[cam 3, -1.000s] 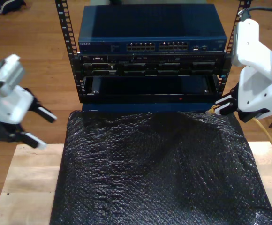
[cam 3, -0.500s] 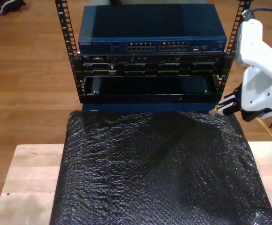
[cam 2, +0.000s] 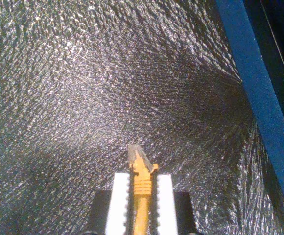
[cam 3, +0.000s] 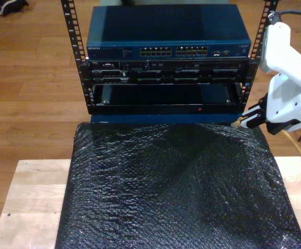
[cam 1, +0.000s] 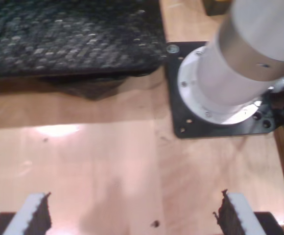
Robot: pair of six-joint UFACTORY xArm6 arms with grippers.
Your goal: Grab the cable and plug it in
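Cable (cam 2: pixel 141 196) sits pinched in your second end effector (cam 2: pixel 142 182), its clear plug well above the black mat (cam 3: pixel 176 181). Your first end effector (cam 1: pixel 130 215) hangs spread over the bare wooden surface (cam 1: pixel 98 161)

A robotics lab or test room: an open equipment rack (cam 3: pixel 78 57) holding a blue network switch (cam 3: pixel 168 31) stands on a wood plank floor (cam 3: pixel 31 88), behind a pale wooden table (cam 3: pixel 31 197) covered by a black textured mat (cam 3: pixel 176 187), a white robot arm (cam 3: pixel 288 88) alongside.

The mat (cam 3: pixel 176 187) lies on the table (cam 3: pixel 31 202), before the rack (cam 3: pixel 166 57).
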